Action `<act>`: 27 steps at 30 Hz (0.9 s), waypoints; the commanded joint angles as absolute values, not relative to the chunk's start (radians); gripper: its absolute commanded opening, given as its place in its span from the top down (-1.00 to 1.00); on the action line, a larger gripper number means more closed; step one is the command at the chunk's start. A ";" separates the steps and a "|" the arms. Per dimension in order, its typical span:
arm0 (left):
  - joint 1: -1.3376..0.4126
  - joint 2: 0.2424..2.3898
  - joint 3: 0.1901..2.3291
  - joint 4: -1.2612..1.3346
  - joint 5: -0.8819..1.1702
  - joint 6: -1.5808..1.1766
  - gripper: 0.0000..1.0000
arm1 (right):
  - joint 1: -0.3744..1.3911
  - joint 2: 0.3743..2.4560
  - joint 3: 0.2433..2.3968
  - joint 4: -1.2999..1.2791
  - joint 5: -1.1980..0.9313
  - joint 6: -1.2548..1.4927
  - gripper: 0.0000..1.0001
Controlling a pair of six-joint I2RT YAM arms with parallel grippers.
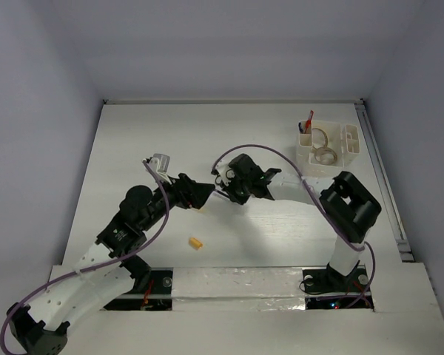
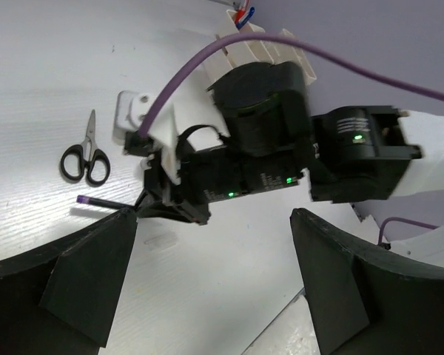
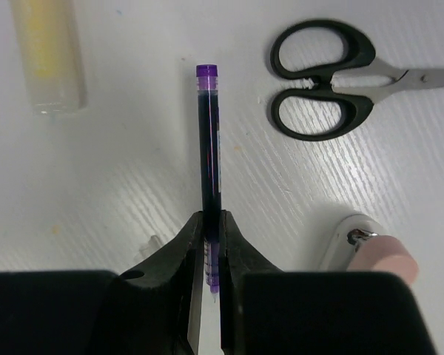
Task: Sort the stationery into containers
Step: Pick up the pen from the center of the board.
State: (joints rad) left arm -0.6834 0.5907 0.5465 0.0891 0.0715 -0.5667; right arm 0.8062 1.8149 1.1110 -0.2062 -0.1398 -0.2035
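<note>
My right gripper (image 3: 209, 222) is shut on the lower end of a dark purple pen (image 3: 208, 140) held just above the white table. Black-handled scissors (image 3: 333, 78) lie just right of the pen, and a pale yellow tube (image 3: 48, 55) lies to its left. In the left wrist view the same pen (image 2: 96, 201) sticks out from the right gripper beside the scissors (image 2: 85, 155). My left gripper (image 2: 214, 274) stands open over bare table, close to the right gripper (image 1: 223, 186). The white organiser (image 1: 349, 144) stands at the far right with tape rolls (image 1: 322, 146) and a red pen (image 1: 308, 120) inside.
A small yellow block (image 1: 196, 242) lies near the front, between the arms. A white object with a pink end (image 3: 370, 251) sits right of my right fingers. A grey-white camera mount sits on the left gripper (image 1: 201, 196). A purple cable loops over both arms.
</note>
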 commanded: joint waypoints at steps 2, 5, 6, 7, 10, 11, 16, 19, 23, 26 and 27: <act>-0.687 0.586 0.511 0.158 0.077 -0.561 -0.59 | 0.815 1.656 1.101 -0.184 -0.230 -0.278 1.00; -0.687 0.597 0.480 0.205 0.121 -0.558 -0.53 | 0.784 1.609 1.106 -0.239 -0.409 -0.296 1.00; -0.687 0.606 0.468 0.218 0.135 -0.557 -0.51 | 0.784 1.588 1.120 -0.285 -0.449 -0.302 1.00; -0.687 0.609 0.463 0.235 0.149 -0.558 -0.49 | 0.772 1.580 1.130 -0.314 -0.536 -0.325 1.00; -0.687 0.614 0.459 0.238 0.190 -0.560 -0.47 | 0.762 1.554 1.185 -0.437 -0.606 -0.365 1.00; -0.687 0.611 0.462 0.221 0.202 -0.545 -0.47 | 0.762 1.546 1.195 -0.463 -0.653 -0.395 1.00; -0.687 0.551 0.535 0.100 0.155 -0.537 -0.47 | 0.762 1.499 1.247 -0.575 -0.765 -0.452 1.00; -0.687 0.529 0.598 -0.062 0.112 -0.505 -0.46 | 0.762 1.460 1.256 -0.583 -0.854 -0.482 1.00; -0.687 0.569 0.660 -0.158 0.185 -0.454 -0.46 | 0.762 1.437 1.282 -0.603 -0.967 -0.505 1.00; -0.687 0.592 0.660 -0.115 0.337 -0.436 -0.45 | 0.762 1.453 1.330 -0.641 -1.014 -0.529 1.00; -0.687 0.607 0.658 -0.098 0.374 -0.433 -0.45 | 0.762 1.472 1.345 -0.675 -1.022 -0.537 1.00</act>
